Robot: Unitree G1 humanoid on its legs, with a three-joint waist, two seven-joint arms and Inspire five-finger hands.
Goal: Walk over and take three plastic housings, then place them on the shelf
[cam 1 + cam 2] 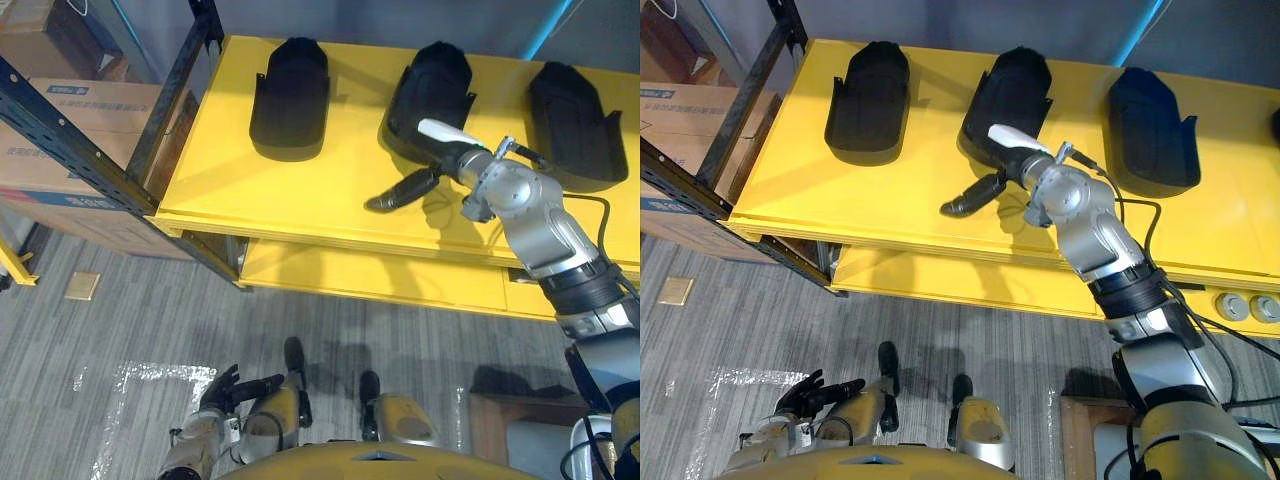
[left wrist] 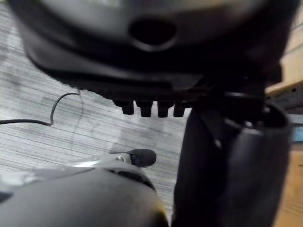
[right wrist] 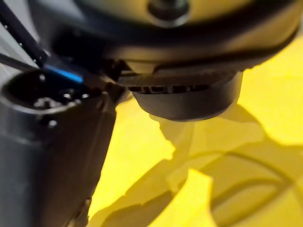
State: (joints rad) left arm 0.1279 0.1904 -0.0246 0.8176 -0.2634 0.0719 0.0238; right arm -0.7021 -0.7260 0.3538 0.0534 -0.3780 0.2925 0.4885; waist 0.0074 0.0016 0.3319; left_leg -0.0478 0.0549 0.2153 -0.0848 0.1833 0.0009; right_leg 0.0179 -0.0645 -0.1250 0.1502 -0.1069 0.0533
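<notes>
Three black plastic housings lie in a row on the yellow shelf (image 1: 300,195): one at the left (image 1: 290,95), one in the middle (image 1: 432,90), one at the right (image 1: 575,120). My right hand (image 1: 455,160) hovers over the shelf at the near edge of the middle housing. It is open, its thumb pointing left over bare shelf, and its white-covered back (image 1: 445,131) lies over that housing's near rim. It holds nothing. My left hand (image 1: 225,390) hangs low near the floor, open and empty.
A dark blue rack frame (image 1: 70,140) runs along the shelf's left side, with cardboard boxes (image 1: 80,110) behind it. A lower yellow shelf (image 1: 380,275) sits beneath the top one. On the grey floor lie a small tan tile (image 1: 83,286) and a brown box (image 1: 520,425).
</notes>
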